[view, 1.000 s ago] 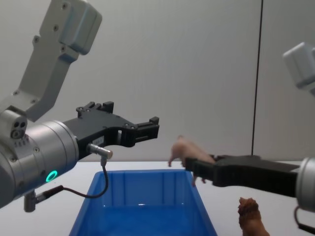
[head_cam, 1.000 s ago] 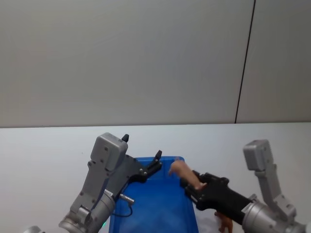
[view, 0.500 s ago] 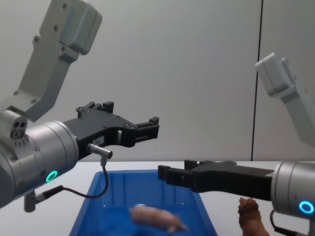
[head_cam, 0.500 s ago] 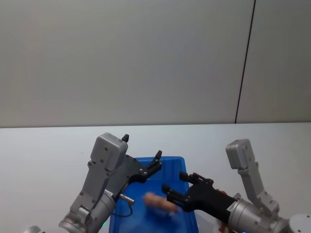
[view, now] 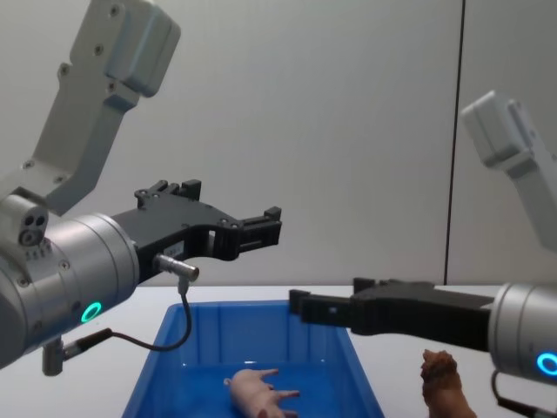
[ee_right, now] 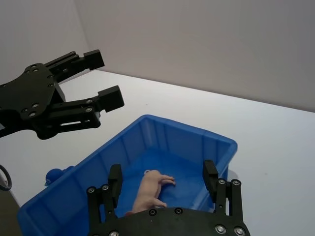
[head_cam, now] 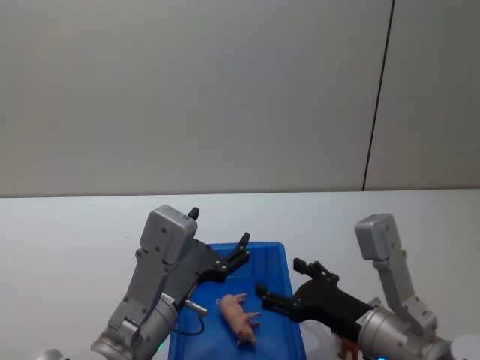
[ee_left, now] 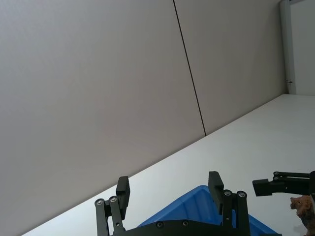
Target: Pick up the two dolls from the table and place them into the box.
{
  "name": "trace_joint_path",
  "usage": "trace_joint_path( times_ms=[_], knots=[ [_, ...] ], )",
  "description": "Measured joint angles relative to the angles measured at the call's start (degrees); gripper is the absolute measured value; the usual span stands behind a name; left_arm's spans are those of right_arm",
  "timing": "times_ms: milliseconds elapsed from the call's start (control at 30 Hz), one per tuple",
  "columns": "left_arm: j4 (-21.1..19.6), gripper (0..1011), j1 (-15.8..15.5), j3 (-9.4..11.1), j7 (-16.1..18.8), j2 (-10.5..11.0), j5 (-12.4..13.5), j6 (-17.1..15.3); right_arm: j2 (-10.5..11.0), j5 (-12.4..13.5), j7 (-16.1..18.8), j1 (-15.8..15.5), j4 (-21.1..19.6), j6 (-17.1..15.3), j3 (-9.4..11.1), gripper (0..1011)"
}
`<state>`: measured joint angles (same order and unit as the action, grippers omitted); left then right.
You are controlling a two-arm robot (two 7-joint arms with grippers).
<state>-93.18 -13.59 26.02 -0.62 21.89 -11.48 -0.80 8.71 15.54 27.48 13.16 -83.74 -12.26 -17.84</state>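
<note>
The pale pink pig doll [head_cam: 238, 324] lies on its side on the floor of the blue box [head_cam: 248, 245], also seen from the chest [view: 259, 389] and from the right wrist [ee_right: 150, 191]. My right gripper [head_cam: 279, 276] hangs open and empty above the box's right part [ee_right: 162, 169]. The reddish-brown doll [view: 444, 383] stands on the white table [head_cam: 75, 232] just right of the box. My left gripper [head_cam: 219, 226] is open and empty, held above the box's far left corner [ee_left: 168, 183].
A grey wall rises behind the table's far edge. The table stretches bare behind the box. My two grippers face each other over the box, a short gap apart.
My right gripper opened and let go of the pig, which dropped into the box and now lies still. The right gripper drew back slightly to the right. The left arm stayed put.
</note>
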Motion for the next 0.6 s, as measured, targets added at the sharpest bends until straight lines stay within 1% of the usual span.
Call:
trace_joint_path(
  times_ms=[233,433,467,500,600],
  knots=[
    [0.0,1008,0.0,0.0,0.0,0.0,0.0,0.0,1.1,0.2,-4.2,-2.3,-3.5,0.2,0.3,1001],
    [0.0,1008,0.0,0.0,0.0,0.0,0.0,0.0,2.6,0.5,-9.4,-5.4,-7.8,0.3,0.7,1001],
    [0.0,1008,0.0,0.0,0.0,0.0,0.0,0.0,2.6,0.5,-9.4,-5.4,-7.8,0.3,0.7,1001],
    [0.0,1008,0.0,0.0,0.0,0.0,0.0,0.0,3.1,0.6,-11.2,-6.5,-9.2,0.3,0.8,1001],
    [0.0,1008,0.0,0.0,0.0,0.0,0.0,0.0,3.7,0.7,-13.5,-7.7,-10.7,0.2,1.0,1001]
  ],
)
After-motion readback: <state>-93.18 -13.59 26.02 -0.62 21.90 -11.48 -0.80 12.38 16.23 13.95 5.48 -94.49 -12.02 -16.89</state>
